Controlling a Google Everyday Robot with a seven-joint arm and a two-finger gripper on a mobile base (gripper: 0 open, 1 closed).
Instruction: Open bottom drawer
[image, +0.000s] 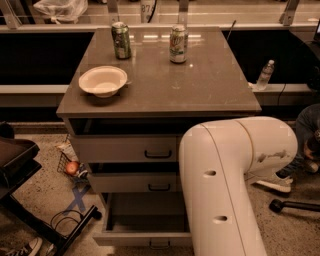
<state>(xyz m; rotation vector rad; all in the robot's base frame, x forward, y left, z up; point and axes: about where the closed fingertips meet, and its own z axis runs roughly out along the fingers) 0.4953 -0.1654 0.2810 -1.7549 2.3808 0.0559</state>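
Observation:
The grey cabinet's bottom drawer (142, 216) stands pulled out, its plain grey interior showing, and its small dark handle (159, 245) is at the picture's lower edge. The middle drawer (135, 182) and the top drawer (125, 148) are each pulled out slightly. My white arm (225, 190) fills the lower right and covers the right side of the cabinet. My gripper is hidden behind the arm or out of view.
On the cabinet top (210, 85) sit a white bowl (102, 80) and two cans (121, 40) (178, 43). A dark chair base (35, 210) stands on the floor at left. A person's leg and shoe (280, 182) are at right. A water bottle (264, 75) stands behind.

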